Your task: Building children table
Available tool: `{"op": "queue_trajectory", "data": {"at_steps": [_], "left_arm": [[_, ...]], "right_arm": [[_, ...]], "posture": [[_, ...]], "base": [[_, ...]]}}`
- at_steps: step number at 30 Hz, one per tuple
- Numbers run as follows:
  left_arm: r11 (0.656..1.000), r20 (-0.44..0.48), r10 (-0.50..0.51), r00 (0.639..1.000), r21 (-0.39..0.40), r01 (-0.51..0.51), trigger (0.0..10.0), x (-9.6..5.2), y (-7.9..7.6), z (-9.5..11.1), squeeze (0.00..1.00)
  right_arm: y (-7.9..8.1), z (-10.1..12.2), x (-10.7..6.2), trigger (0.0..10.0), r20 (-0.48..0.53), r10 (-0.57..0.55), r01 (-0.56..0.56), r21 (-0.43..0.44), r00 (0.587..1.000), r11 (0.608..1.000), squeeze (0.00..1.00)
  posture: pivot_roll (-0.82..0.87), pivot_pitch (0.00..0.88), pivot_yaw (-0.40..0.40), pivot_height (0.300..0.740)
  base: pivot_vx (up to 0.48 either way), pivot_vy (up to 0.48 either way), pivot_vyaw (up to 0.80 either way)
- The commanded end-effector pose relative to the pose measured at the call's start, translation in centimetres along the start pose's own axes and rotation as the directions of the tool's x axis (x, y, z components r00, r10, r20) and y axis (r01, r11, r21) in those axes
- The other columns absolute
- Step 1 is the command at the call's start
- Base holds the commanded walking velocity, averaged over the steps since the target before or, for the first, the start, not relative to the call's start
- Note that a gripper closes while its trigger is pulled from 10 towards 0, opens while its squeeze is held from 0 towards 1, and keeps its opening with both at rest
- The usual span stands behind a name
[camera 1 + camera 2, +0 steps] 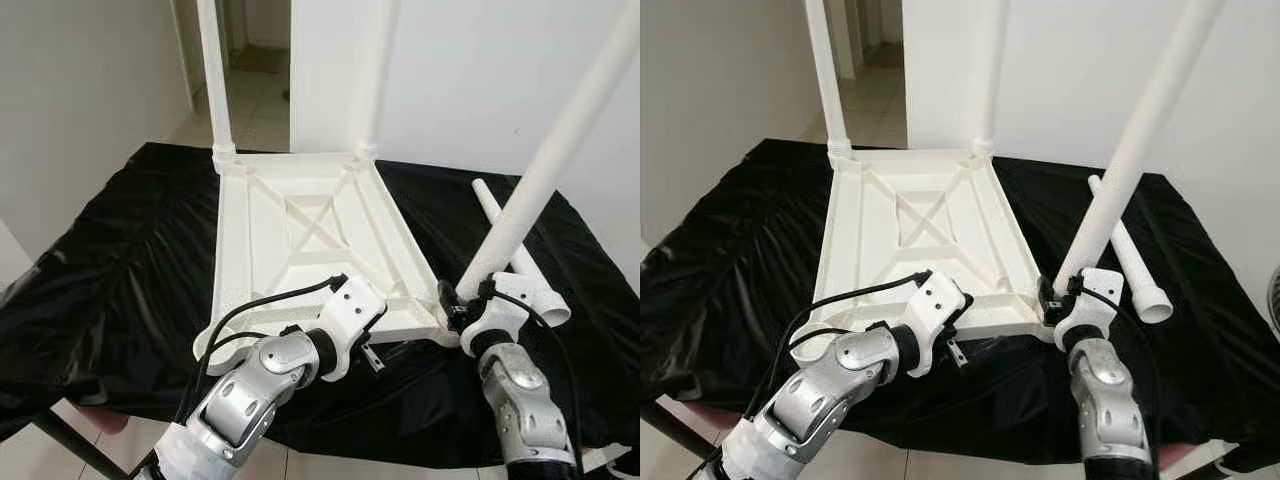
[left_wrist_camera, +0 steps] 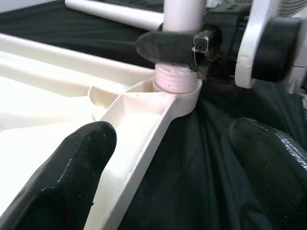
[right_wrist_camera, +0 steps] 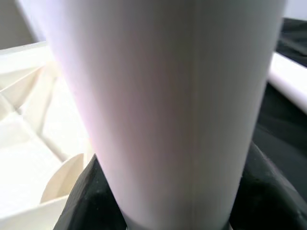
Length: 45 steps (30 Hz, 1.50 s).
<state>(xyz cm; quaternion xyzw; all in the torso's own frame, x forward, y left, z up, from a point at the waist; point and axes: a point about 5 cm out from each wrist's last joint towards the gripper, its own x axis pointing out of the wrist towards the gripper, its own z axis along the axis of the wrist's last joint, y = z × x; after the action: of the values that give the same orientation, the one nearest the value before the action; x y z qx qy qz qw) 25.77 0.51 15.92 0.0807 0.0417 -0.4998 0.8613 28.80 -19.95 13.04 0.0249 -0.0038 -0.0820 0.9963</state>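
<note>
A white plastic tabletop [image 1: 300, 225] lies upside down on the black cloth. Two white legs [image 1: 215, 80] [image 1: 372, 70] stand upright in its far corners. A third leg [image 1: 545, 170] leans to the right, and its threaded end [image 2: 176, 81] sits in the near right corner socket. My right gripper [image 1: 462, 300] is shut on this leg just above the socket. My left gripper [image 2: 172, 139] is open at the tabletop's near rim. One of its fingers [image 2: 72, 163] is over the ribbed underside and the other over the cloth. A fourth leg [image 1: 1130, 260] lies loose on the cloth to the right.
The black cloth [image 1: 120, 260] covers a work table whose front edge is just under my arms, with tiled floor below. A white wall stands behind, and a doorway [image 1: 255, 70] opens at the back left. A dark support leg [image 1: 70, 445] slants at the lower left.
</note>
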Motion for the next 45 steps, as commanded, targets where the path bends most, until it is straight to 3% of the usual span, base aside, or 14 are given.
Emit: {"op": "queue_trajectory", "data": {"at_steps": [1, 3, 9, 10, 11, 21, 22, 23, 38, 45], "left_arm": [[0.999, 0.007, -0.033, 0.999, 0.027, 0.033, 10.0, 0.2, 0.1, 0.3, 0.0], [0.999, 0.012, -0.037, 0.999, 0.03, 0.036, 10.0, 0.4, 0.1, 0.5, 0.0], [0.999, 0.015, -0.037, 0.999, 0.029, 0.037, 10.0, 0.5, 0.1, 0.6, 0.0], [0.999, 0.015, -0.034, 0.999, 0.029, 0.033, 10.0, 0.5, 0.2, 0.5, 0.0], [0.999, 0.015, -0.032, 0.999, 0.028, 0.032, 10.0, 0.5, 0.2, 0.5, 0.0], [0.999, 0.015, -0.03, 0.999, 0.03, 0.029, 10.0, 0.4, 0.2, 0.4, 0.0], [0.999, 0.014, -0.028, 1.0, 0.028, 0.027, 10.0, 0.4, 0.2, 0.4, 0.0], [0.999, 0.014, -0.027, 1.0, 0.027, 0.026, 10.0, 0.4, 0.2, 0.4, 0.0], [0.999, -0.001, -0.015, 1.0, 0.037, 0.015, 10.0, 0.2, 0.8, 0.0, 0.0], [0.999, -0.088, -0.016, 0.996, 0.036, 0.019, 10.0, 0.0, 0.6, -1.5, 0.0]], "right_arm": [[-0.4, -1.8, -0.5, 0.0, -0.093, -0.101, 0.102, 0.005, 0.99, 0.995, 0.0], [1.7, -2.1, -0.6, 0.0, -0.104, -0.177, 0.182, 0.044, 0.979, 0.982, 0.0], [3.1, -1.8, -0.6, 0.0, -0.097, -0.151, 0.158, 0.069, 0.984, 0.985, 0.0], [2.9, -1.3, -0.5, 10.0, -0.068, -0.125, 0.13, 0.068, 0.99, 0.989, 0.0], [2.5, -1.1, -0.5, 10.0, -0.052, -0.125, 0.128, 0.064, 0.991, 0.99, 1.0], [1.9, -0.1, -1.2, 10.0, 0.017, -0.112, 0.11, 0.074, 0.994, 0.991, 1.0], [1.7, 0.1, -1.7, 10.0, 0.037, -0.1, 0.097, 0.072, 0.994, 0.993, 0.87], [1.6, 0.3, -2.1, 10.0, 0.05, -0.096, 0.093, 0.062, 0.994, 0.994, 0.0], [-0.6, 0.0, -6.8, 10.0, 0.076, 0.011, -0.01, -0.002, 0.997, 1.0, 0.0], [-1.2, -0.9, -9.1, 10.0, 0.035, 0.059, -0.059, -0.001, 0.998, 0.998, 0.0]], "posture": [[-0.07, 0.008, 0.012, 0.74], [-0.07, 0.002, 0.009, 0.74], [-0.06, 0.0, 0.008, 0.74], [-0.06, 0.0, 0.007, 0.74], [-0.06, 0.0, 0.007, 0.74], [-0.06, 0.002, 0.006, 0.74], [-0.06, 0.006, 0.006, 0.74], [-0.06, 0.006, 0.007, 0.74], [-0.08, 0.017, 0.016, 0.74], [-0.1, 0.043, 0.024, 0.74]], "base": [[0.0, 0.0, 0.0], [0.0, 0.0, 0.0], [0.0, 0.0, 0.0], [0.0, 0.0, 0.0], [0.0, 0.0, 0.0], [0.0, 0.0, 0.0], [0.0, 0.0, 0.0], [0.0, 0.0, 0.0], [0.0, 0.0, 0.0], [0.0, 0.0, 0.0]]}}
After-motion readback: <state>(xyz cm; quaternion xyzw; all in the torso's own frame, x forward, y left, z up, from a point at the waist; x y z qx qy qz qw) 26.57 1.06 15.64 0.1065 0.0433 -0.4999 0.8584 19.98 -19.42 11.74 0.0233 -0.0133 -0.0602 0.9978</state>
